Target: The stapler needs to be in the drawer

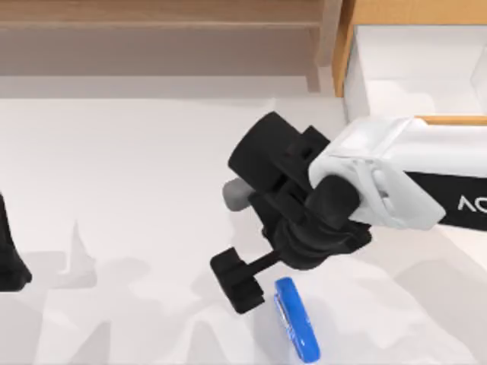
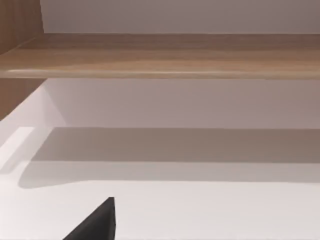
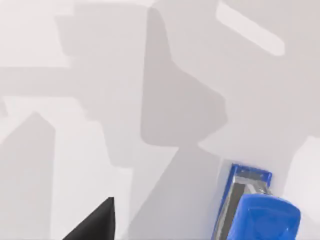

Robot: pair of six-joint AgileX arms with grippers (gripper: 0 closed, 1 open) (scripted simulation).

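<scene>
Stapler: the stapler (image 1: 296, 318) lies flat on the desk (image 1: 137, 190) near the front edge, right of centre, free of any grip; your right wrist view shows its blue body (image 3: 255, 210) with the silver strip along the side.
Drawer: the drawer (image 1: 411, 65) stands pulled open at the back right, white inside, well apart from the stapler.
Right gripper: the right gripper (image 1: 262, 293) hangs just beside the stapler; one finger (image 1: 236, 280) sits to its left. You cannot tell from here how wide the jaws stand.
Left gripper: the left arm (image 1: 9, 251) is parked at the desk's left edge; its jaw state cannot be told.
Shelf: the long pale shelf unit (image 1: 152, 38) runs along the back.
Risk: the stapler lies slanted, so jaws misaligned with its long sides may nudge or spin it. A grip high on the rounded top may slip during the carry.
</scene>
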